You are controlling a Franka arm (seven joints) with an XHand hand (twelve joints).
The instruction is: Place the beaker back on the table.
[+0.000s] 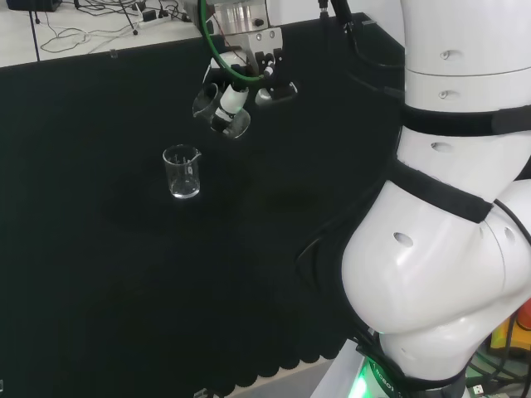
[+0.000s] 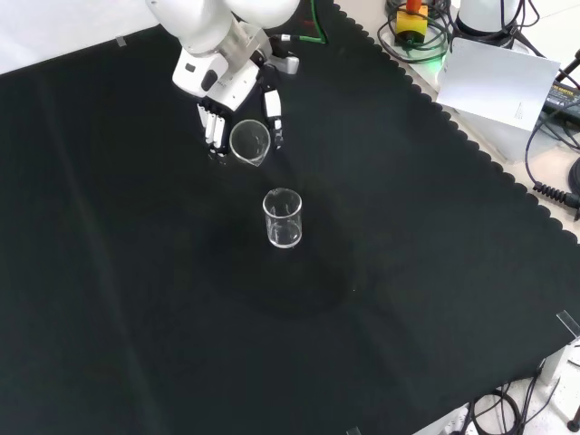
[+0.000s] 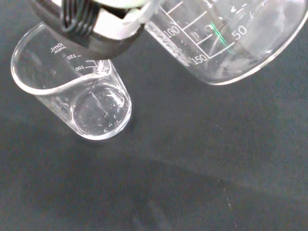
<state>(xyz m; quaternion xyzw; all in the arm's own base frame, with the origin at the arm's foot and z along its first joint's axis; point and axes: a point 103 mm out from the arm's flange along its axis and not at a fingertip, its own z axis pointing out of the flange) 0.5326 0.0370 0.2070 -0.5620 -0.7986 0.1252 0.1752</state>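
Held beaker [image 2: 250,141] tipped on its side, above the cloth [image 2: 136,272], far side in front view. Hand [image 2: 237,101] has fingers curled round it. Second beaker [image 2: 283,218] stands upright just nearer, apart from it.

We see a black cloth [image 2: 408,272] covering the bench, its edge cut in small scallops along the front view's right side. The hand [image 2: 237,95] is white with black fingers [image 2: 214,127] bearing white segments. The beaker [image 2: 250,142] it holds is clear glass with white graduation marks, as is the second beaker [image 2: 283,218] standing on the cloth. A green cable [image 1: 222,62] loops by the wrist.
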